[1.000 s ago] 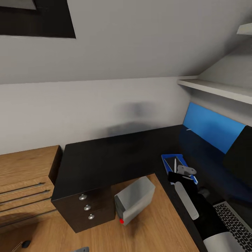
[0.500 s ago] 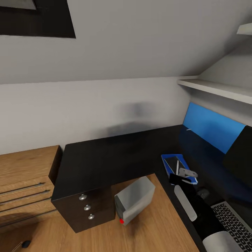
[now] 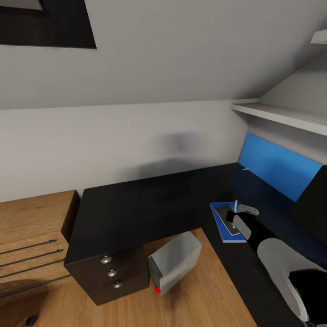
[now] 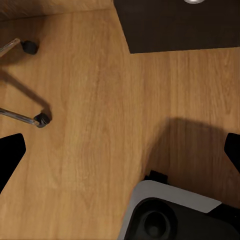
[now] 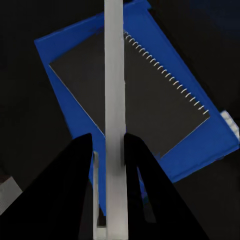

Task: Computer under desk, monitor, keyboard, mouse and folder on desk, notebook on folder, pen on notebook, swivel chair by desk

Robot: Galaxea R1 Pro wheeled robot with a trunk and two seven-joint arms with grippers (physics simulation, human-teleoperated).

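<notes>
One right end effector (image 5: 107, 150) pinching one pen (image 5: 114, 100), held above one notebook (image 5: 135, 95) lying on one folder (image 3: 227, 221) on the table (image 3: 136, 204). Left end effector (image 4: 120, 150) spread wide over the wooden floor (image 4: 100, 100). One computer (image 3: 175, 262) standing beside the table's drawer unit (image 3: 109, 274).

From my head camera, the table (image 3: 136, 204) spans the centre of the frame and runs down its right side. The folder (image 3: 221, 222) lies on the table at centre right, the notebook (image 3: 225, 213) stacked on it. My right end effector (image 3: 239, 211) sits above them with the pen (image 3: 235, 203) between its fingers, over the notebook. The computer (image 3: 175, 261) stands on the floor (image 3: 204, 290) at lower centre, tucked into the table's inner corner, right of the drawer unit (image 3: 111, 274). The dresser (image 3: 32, 240) fills the lower left, beside the table.
</notes>
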